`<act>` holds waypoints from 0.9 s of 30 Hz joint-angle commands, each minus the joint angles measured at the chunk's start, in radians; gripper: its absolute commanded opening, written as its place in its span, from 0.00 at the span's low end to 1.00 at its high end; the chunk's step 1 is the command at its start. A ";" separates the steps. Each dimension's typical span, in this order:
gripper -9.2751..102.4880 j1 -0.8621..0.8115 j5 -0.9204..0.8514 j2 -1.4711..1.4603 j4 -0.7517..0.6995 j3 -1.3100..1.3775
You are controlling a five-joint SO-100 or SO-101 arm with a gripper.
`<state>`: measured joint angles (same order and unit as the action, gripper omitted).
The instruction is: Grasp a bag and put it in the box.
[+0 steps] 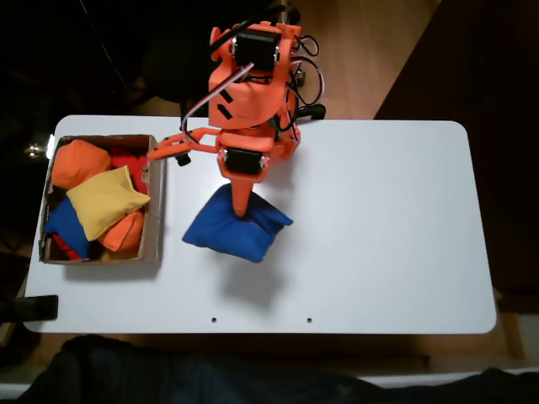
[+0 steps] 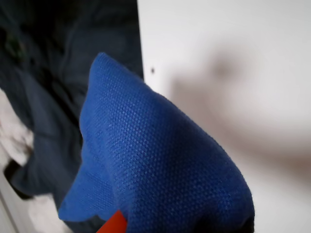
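Desk point(image 1: 379, 227): white and flat, with a wood floor behind it.
Bag point(image 1: 236, 225): blue and soft, hanging a little above the desk with its shadow under it, so it is lifted to be carried.
Hand point(image 1: 242, 210): closed tight on the bag's top, so it does not drop.
Box point(image 1: 154, 210): brown, just to the left in the fixed view, with orange, yellow and blue bags inside.
Next step: probably move left over the box.

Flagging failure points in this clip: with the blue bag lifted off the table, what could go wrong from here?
1. The gripper pinches the bag near its middle, with the cloth around the grip hanging free; it may slip out in transit.
2. The box already holds several bags heaped near its rim; this one could land on the pile and roll out.
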<state>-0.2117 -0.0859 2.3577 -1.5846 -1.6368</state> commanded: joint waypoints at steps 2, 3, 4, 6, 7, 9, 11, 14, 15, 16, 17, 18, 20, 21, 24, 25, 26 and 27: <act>0.08 -0.095 -0.035 0.077 0.008 0.015; 0.08 -0.115 -0.048 0.083 0.008 0.015; 0.08 -0.135 -0.061 0.087 0.008 0.015; 0.08 -0.175 -0.081 0.097 0.009 0.015; 0.08 -0.193 -0.091 0.100 0.009 0.015; 0.08 -0.230 -0.106 0.104 0.009 0.015; 0.08 -0.265 -0.121 0.106 0.009 0.015; 0.08 -0.319 -0.133 0.107 0.009 0.015; 0.08 -0.337 -0.137 0.107 0.009 0.015; 0.08 -0.356 -0.137 0.107 0.009 0.015; 0.08 -0.373 -0.140 0.107 0.009 0.015; 0.08 -0.390 -0.141 0.107 0.009 0.015; 0.08 -0.422 -0.146 0.107 0.012 0.015; 0.08 -0.437 -0.146 0.107 0.014 0.015; 0.08 -0.485 -0.147 0.103 0.023 0.017; 0.08 -0.500 -0.147 0.101 0.026 0.017; 0.08 -0.515 -0.149 0.101 0.031 0.017; 0.08 -0.532 -0.149 0.100 0.037 0.017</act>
<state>-0.7026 -0.2270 2.4083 -1.5846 -1.6368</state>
